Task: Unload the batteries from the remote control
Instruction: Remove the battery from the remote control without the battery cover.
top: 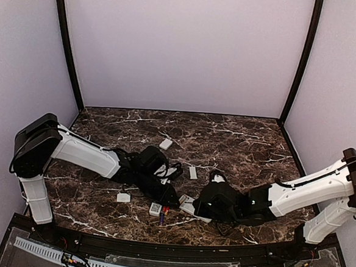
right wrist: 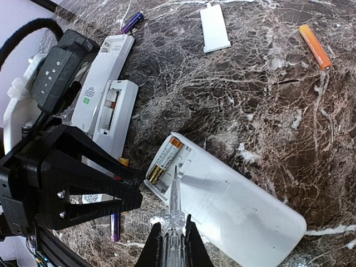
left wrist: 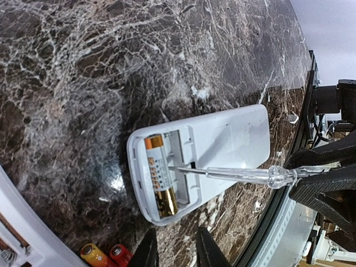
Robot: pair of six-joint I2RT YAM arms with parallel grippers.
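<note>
Right wrist: right gripper (right wrist: 172, 247) clamps screwdriver (right wrist: 174, 200), tip by battery (right wrist: 166, 158), ten-o'clock end of remote (right wrist: 239, 211). Unpinned, it may skid; left gripper (left wrist: 177, 250) released.

Bright, even overhead light; glare streaks the marble table (left wrist: 117, 181), and my wrist views warp at the edges.

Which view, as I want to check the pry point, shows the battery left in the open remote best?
Left wrist: the gold battery sits large and unobstructed in the open remote, the screwdriver reaching in beside it. Right wrist shows it smaller, beside the screwdriver shaft. Top external is too distant to show it.
</note>
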